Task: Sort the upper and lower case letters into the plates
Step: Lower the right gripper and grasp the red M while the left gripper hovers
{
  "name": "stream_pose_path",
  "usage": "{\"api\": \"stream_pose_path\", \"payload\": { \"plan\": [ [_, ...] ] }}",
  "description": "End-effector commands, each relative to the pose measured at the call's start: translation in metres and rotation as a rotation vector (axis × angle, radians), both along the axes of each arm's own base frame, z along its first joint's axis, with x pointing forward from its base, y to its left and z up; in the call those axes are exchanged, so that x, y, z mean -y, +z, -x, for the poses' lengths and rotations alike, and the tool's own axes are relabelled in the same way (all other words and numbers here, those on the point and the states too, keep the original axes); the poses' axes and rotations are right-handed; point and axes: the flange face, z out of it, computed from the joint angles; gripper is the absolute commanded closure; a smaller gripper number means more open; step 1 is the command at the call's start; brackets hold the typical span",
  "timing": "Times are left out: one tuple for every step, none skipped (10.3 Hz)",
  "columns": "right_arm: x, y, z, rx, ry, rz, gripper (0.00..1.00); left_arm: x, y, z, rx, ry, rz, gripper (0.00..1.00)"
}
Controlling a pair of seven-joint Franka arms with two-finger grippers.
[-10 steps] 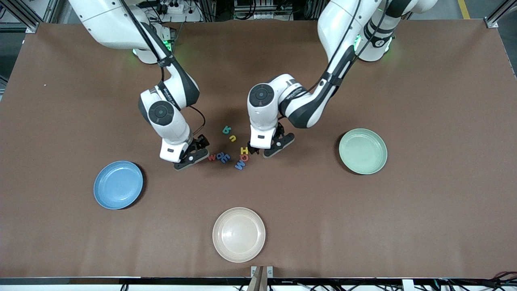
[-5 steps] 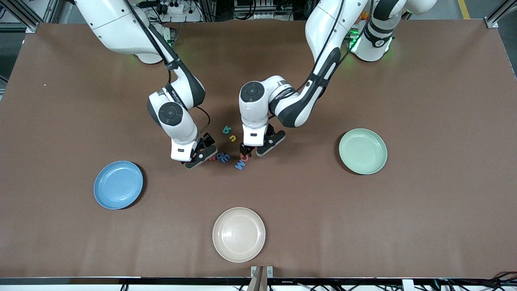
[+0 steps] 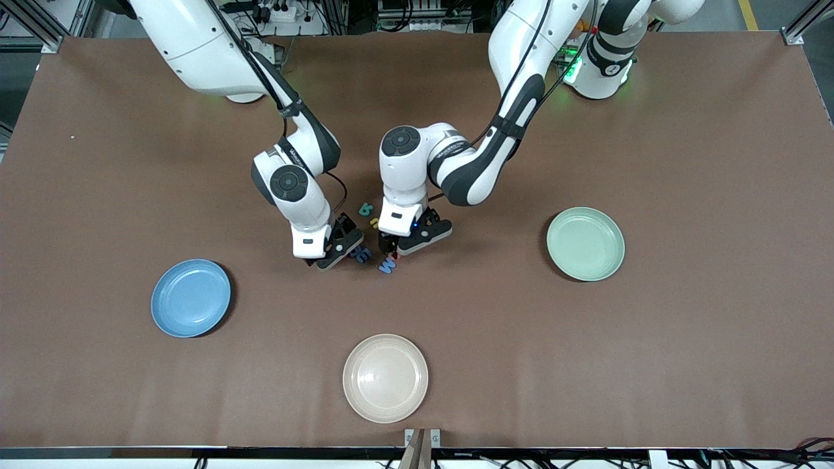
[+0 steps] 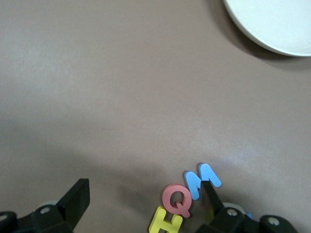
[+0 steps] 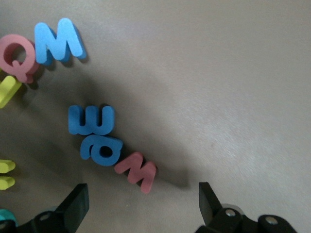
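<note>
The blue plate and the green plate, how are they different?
The blue plate is deep blue; the green plate is pale green. The blue plate sits toward the right arm's end of the table, the green plate toward the left arm's end. The blue plate lies nearer the front camera than the green plate. Both are round, shallow, the same size, and hold no letters.

Readable toy letters: yellow H, red Q, blue M.
</note>
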Motion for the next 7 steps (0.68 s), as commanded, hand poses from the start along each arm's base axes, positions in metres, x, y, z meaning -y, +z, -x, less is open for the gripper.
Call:
{"api": "stream_pose_path", "payload": {
  "plan": [
    [-0.009, -0.003, 0.003, 0.006, 0.059, 0.007, 0.0, -0.007, 0.004, -0.016, 0.032, -0.08, -0.031, 0.0],
    [-0.008, -0.003, 0.001, 0.009, 0.077, 0.008, 0.0, -0.01, 0.003, -0.018, 0.031, -0.077, -0.033, 0.0],
    [-0.006, -0.004, -0.001, 0.011, 0.094, 0.007, 0.0, -0.014, 0.006, -0.024, 0.034, -0.07, -0.03, 0.0],
    [-0.006, -0.006, -0.003, 0.012, 0.109, 0.008, 0.0, -0.022, 0.008, -0.031, 0.035, -0.071, -0.032, 0.0],
    [-0.006, -0.011, -0.002, 0.006, 0.11, 0.009, 0.0, -0.021, 0.007, -0.032, 0.037, -0.079, -0.03, 0.0],
    [-0.005, -0.011, -0.002, 0.006, 0.109, 0.009, 0.0, -0.021, 0.008, -0.033, 0.044, -0.077, -0.02, 0.0],
    [-0.004, -0.012, -0.003, 0.004, 0.106, 0.009, 0.0, -0.019, 0.008, -0.031, 0.045, -0.067, -0.014, 0.0]
  ]
}}
